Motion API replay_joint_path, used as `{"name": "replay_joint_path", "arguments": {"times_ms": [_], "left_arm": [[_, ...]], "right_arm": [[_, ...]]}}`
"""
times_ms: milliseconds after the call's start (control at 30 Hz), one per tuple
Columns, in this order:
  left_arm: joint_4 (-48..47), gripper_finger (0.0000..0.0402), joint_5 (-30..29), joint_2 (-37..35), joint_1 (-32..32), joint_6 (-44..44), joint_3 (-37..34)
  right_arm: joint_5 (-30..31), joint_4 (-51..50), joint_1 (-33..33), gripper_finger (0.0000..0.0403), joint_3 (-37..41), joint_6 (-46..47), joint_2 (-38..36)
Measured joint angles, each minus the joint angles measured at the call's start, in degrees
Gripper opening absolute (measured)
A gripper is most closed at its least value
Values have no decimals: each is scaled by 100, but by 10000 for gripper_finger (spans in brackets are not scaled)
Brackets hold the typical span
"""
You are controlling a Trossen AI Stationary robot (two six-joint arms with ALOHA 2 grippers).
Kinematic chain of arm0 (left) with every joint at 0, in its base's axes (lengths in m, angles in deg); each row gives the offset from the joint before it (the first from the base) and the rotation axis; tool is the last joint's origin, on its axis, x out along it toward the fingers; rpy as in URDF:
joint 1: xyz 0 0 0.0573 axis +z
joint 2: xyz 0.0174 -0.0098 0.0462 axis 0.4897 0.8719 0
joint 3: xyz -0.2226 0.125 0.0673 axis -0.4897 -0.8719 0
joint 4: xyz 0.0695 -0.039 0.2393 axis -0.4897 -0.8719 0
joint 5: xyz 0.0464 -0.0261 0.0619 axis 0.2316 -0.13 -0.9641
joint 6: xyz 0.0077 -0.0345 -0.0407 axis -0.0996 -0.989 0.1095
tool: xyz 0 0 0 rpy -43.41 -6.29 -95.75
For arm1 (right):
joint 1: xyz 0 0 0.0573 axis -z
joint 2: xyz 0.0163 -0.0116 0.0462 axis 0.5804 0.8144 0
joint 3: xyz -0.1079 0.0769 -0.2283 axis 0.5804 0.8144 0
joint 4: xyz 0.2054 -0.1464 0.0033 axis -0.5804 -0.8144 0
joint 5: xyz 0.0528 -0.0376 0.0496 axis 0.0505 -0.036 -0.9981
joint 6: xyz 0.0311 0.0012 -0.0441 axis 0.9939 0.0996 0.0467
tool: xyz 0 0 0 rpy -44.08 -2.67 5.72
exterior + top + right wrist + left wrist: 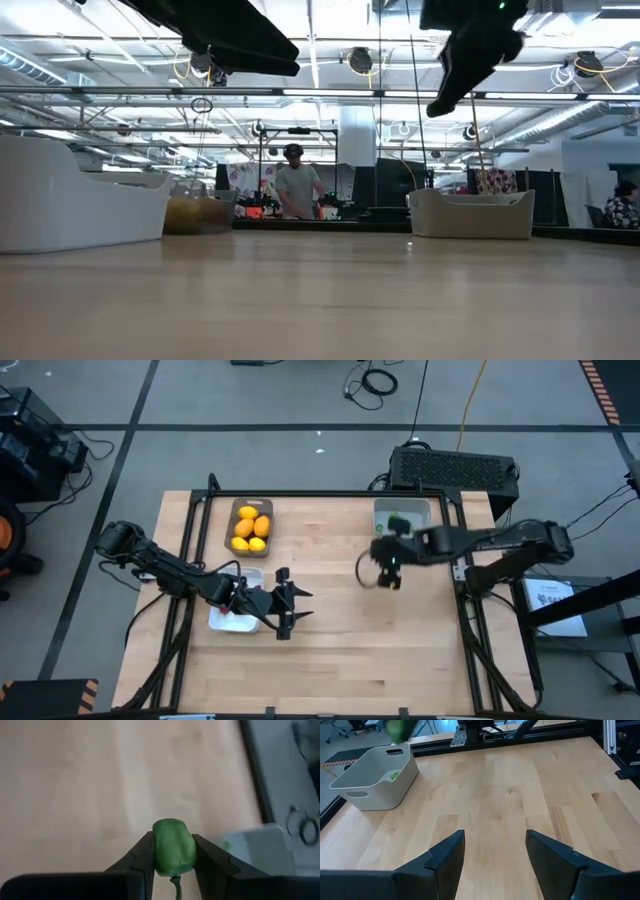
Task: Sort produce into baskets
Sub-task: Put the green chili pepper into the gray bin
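**Green piece being gripped above the tabletop, near the pale grey bin**

A green piece [173,847], smooth, rounded and glossy with a thin stalk hanging beneath it, is being pinched between the dark jaws of the right gripper [173,855], which are being kept narrow around it. In the high view the right gripper [389,573] is being held over bare wood just in front of the pale grey bin [424,510], a squarish, smooth-walled plastic container with cut-out handles; something green is lying inside it [394,775].

The left gripper [495,852] is being held with its jaws apart and nothing between them, above open planks. In the high view it [283,603] is lying just beside the white tray [232,622], which is partly being covered by the left arm.

Yellow-orange lemon-shaped fruits [250,527] are being kept in the grey-brown tray [236,510] at the far left of the tabletop [340,650], which is made of pale jointed wooden strips and framed by black rails.

A black box with vents [455,465] is standing on the floor behind the bin, with cables being run around it. A white sheet with print too small to be read [553,600] is lying off to the right. In the low view a person [295,190] is being seen standing well beyond the far edge.
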Motion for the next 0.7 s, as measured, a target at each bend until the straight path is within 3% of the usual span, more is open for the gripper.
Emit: {"name": "replay_joint_path", "arguments": {"times_ms": [367,700], "left_arm": [[-89,219,-123,0,0,-26,0],[-146,219,-141,2,23,-107,-2]], "right_arm": [[-32,-195,2196,100,160,-588,-93],[-124,-157,3588,101,180,-636,42]]}}
